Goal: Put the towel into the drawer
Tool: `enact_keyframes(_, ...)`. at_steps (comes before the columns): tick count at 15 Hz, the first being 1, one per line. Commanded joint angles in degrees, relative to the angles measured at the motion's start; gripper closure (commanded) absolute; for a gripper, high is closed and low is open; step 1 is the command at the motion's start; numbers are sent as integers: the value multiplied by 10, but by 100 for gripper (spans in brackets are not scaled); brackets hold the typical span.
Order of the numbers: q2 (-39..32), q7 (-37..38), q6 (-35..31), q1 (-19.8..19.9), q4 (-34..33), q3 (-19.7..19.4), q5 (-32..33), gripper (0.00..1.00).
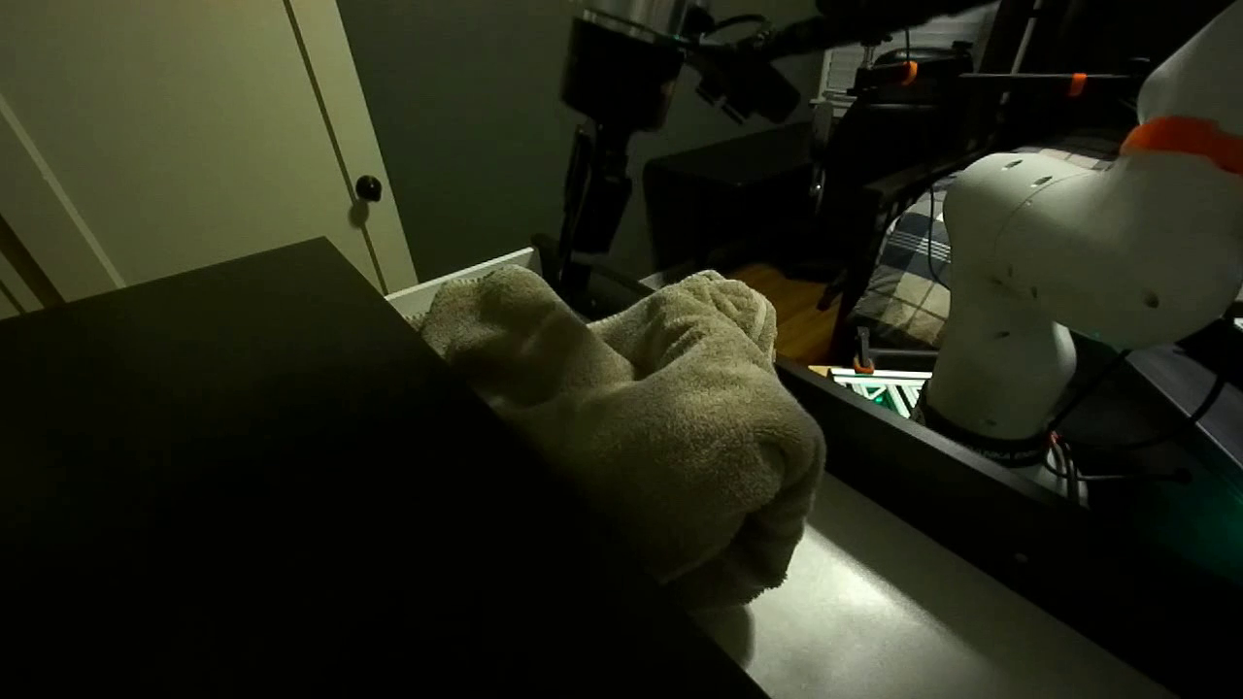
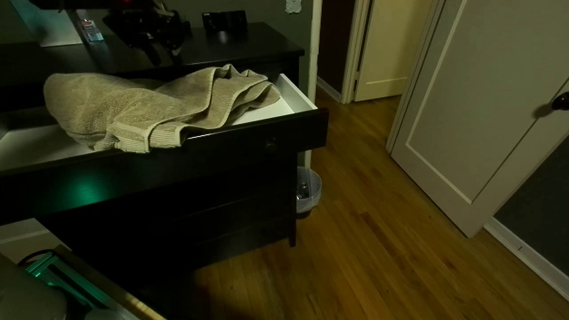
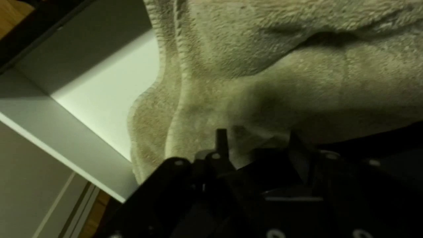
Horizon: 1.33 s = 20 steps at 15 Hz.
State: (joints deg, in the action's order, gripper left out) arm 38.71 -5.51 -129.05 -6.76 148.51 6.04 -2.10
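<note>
One beige towel [image 2: 155, 104] of nubby pile, with stitched edges and a ribbed band, lies heaped in the open black-fronted, white-floored drawer [image 2: 231, 149], the band lapping over the front rim. The black gripper [image 3: 257, 142] has its jaws apart near the cloth, their shape half lost in shadow, and whether they touch it is hard to tell. In an exterior view, the flat black dresser top [image 1: 262, 437] hides the towel's near edge.
</note>
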Motion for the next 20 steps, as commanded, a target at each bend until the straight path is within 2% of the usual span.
enact_keyframes(1, -12, 34, 27, 35, -27, -4, 37, 16)
enact_keyframes(3, -22, 34, 32, 43, -41, -9, 41, 1)
enact_keyframes(4, -25, 35, 32, 45, -45, -10, 40, 0)
enact_keyframes(13, -54, 28, 45, 38, -79, -27, 22, 0)
enact_keyframes(14, -55, 28, 55, 37, -82, -28, 19, 0)
enact_keyframes(15, -55, 14, 97, 30, -97, -34, 12, 0)
enact_keyframes(16, -50, 6, 82, 24, -95, -39, 3, 0)
enact_keyframes(17, -47, 20, 61, 35, -79, -29, 23, 0)
enact_keyframes(20, -47, 18, 68, 29, -91, -33, 16, 0)
